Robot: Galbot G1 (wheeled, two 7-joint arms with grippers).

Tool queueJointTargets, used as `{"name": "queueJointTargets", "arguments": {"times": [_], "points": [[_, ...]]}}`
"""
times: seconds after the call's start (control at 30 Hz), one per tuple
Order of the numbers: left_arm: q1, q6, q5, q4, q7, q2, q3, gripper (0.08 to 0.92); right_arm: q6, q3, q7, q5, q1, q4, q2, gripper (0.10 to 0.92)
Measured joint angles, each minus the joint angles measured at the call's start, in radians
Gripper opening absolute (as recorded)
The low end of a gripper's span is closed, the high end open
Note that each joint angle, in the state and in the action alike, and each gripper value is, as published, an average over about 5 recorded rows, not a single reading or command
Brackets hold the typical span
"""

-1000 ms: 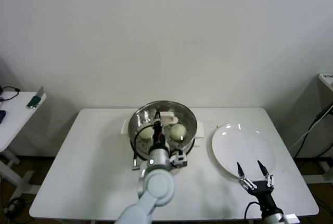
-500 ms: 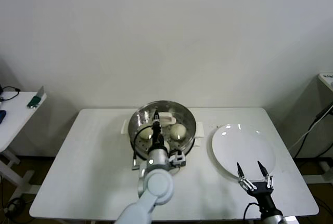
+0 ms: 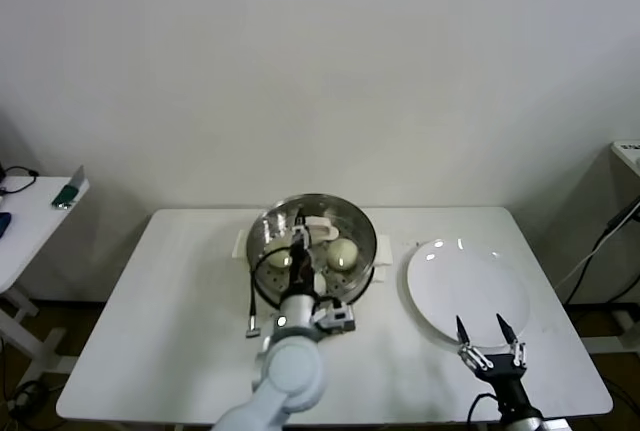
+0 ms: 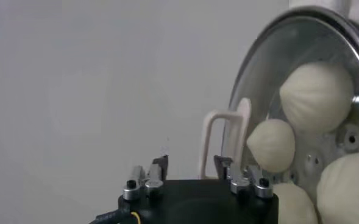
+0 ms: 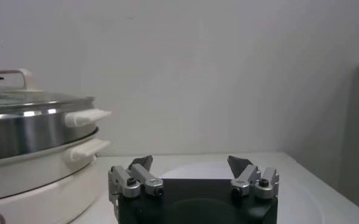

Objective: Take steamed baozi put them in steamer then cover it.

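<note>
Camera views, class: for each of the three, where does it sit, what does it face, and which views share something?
Head view: high, looking down at the table; both arms show.
Left wrist view: on the left hand, facing the cover over the baozi.
Right wrist view: on the right hand, facing across the plate.
Shared: every view shows the steamer.

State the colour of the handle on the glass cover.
Cream-white. The cover's handle shows best in the left wrist view, as an oblong loop against the pale wall.

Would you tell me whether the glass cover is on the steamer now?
On. The cover sits flat on the steamer's rim, with baozi visible beneath the glass.
</note>
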Motion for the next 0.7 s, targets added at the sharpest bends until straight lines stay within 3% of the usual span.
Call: {"name": "queueJointTargets", "arguments": {"times": [0.3,0.5,0.7], "points": [[0.128,0.0,-0.289,-0.165,-0.135,0.066,-0.083,0.799,0.0,-0.011,0.016,-0.017,0.008,-0.008,0.006,0.823],[0.274,-0.026,-0.594,-0.229,-0.234,0.072,-0.264,0.822,0.008,-0.022,0.016,-0.031,0.017,-0.012,0.008,0.823],[0.43,-0.218,-0.974,-0.253,-0.253,0.089,-0.518,0.823,0.029,-0.04,0.005,-0.05,0.023,-0.026,0.013,0.823]]}}
